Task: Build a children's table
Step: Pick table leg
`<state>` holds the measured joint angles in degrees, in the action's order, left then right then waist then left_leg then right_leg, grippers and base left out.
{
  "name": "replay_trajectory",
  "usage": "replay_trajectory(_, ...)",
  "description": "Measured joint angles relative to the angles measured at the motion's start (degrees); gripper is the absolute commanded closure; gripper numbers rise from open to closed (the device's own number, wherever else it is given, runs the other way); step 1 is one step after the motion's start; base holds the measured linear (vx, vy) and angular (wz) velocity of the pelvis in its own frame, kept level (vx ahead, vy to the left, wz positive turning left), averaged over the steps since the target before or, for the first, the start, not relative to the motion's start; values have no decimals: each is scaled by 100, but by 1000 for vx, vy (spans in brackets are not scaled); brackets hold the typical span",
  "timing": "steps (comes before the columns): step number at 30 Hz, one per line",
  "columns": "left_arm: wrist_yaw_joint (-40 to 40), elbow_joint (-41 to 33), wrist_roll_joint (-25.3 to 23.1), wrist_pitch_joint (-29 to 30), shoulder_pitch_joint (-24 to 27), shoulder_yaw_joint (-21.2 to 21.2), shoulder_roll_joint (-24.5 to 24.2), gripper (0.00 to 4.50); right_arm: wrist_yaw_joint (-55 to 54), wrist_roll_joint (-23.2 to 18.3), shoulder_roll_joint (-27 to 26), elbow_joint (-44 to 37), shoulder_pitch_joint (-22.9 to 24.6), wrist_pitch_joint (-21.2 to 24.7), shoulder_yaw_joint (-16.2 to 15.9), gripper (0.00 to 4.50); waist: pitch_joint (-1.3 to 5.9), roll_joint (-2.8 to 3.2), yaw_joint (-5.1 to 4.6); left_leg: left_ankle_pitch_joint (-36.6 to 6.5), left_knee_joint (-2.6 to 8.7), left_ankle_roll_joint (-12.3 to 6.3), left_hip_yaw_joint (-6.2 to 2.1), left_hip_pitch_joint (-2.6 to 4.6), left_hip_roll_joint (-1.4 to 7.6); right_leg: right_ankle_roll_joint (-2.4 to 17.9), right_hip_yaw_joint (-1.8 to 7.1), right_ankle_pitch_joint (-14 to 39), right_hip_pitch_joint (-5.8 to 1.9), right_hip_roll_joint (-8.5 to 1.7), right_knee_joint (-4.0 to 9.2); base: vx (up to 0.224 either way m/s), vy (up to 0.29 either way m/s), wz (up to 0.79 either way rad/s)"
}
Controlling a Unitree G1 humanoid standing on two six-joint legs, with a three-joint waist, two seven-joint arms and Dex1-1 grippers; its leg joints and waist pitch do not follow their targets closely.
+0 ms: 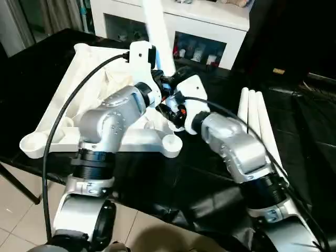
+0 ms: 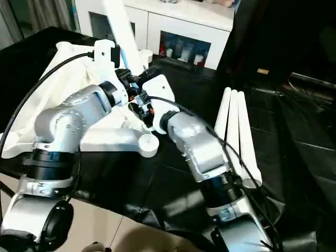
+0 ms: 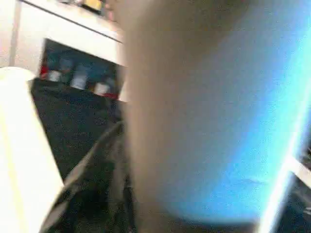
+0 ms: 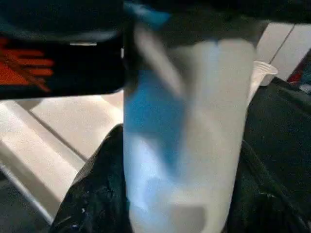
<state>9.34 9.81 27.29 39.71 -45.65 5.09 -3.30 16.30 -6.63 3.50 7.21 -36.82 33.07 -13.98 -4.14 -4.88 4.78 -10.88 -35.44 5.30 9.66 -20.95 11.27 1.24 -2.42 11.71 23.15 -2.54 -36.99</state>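
The white tabletop (image 1: 58, 105) lies underside up on the black-sheeted worktable, with round sockets at its corners (image 1: 171, 143). One white tube leg (image 1: 157, 31) is held upright in the air by the tabletop's right edge. My left gripper (image 1: 159, 72) is shut on this leg low down from the left. My right gripper (image 1: 170, 88) is shut on it from the right, just below. In the right wrist view the leg (image 4: 189, 136) rises between dark fingers (image 4: 92, 194). In the left wrist view the leg (image 3: 204, 111) is very close. Three more legs (image 2: 234, 126) lie side by side on the right.
A white cabinet (image 1: 210, 23) with open shelves stands behind the worktable. The worktable's front edge (image 1: 157, 205) runs just ahead of my forearms, with tiled floor (image 1: 16, 210) below. Black cables (image 1: 68, 100) loop over both arms.
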Motion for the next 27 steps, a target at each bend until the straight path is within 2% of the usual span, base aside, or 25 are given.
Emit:
replay_trajectory(6,-7,0,13,-41,-2,72,-1,237,-21,13,-45,34,-1,-123,1,255,0,0,3,0,0,0,0,0,0,-1,0,0,1,0,0,0,0,0)
replay_trajectory(11,112,-9,57,-86,-2,72,-12,256,122,-51,-35,88,-21,-206,66,255,0,0,1,0,0,-1,0,0,0,-1,0,0,1,0,0,0,0,0)
replay_trajectory(13,249,-27,58,-80,-1,40,-73,256,315,-235,-30,87,-20,-157,207,199,0,0,3,0,0,-1,0,0,0,-1,0,-1,1,0,0,0,0,0)
replay_trajectory(16,508,-98,60,-18,31,-15,-282,257,682,-662,40,-28,-32,40,466,177,0,0,3,0,0,-3,0,0,1,-1,0,-1,1,0,0,0,0,0)
replay_trajectory(20,1114,-449,271,265,70,-193,-528,260,1450,-1129,568,-216,-184,545,528,141,0,-2,28,1,0,-4,2,-3,1,0,-1,0,2,-1,1,0,0,0)
replay_trajectory(27,1744,-681,583,538,68,-302,-739,260,2339,-1471,1137,-435,-235,1053,557,139,1,-3,20,5,0,-11,3,0,2,4,-1,-4,1,0,-2,0,0,0)
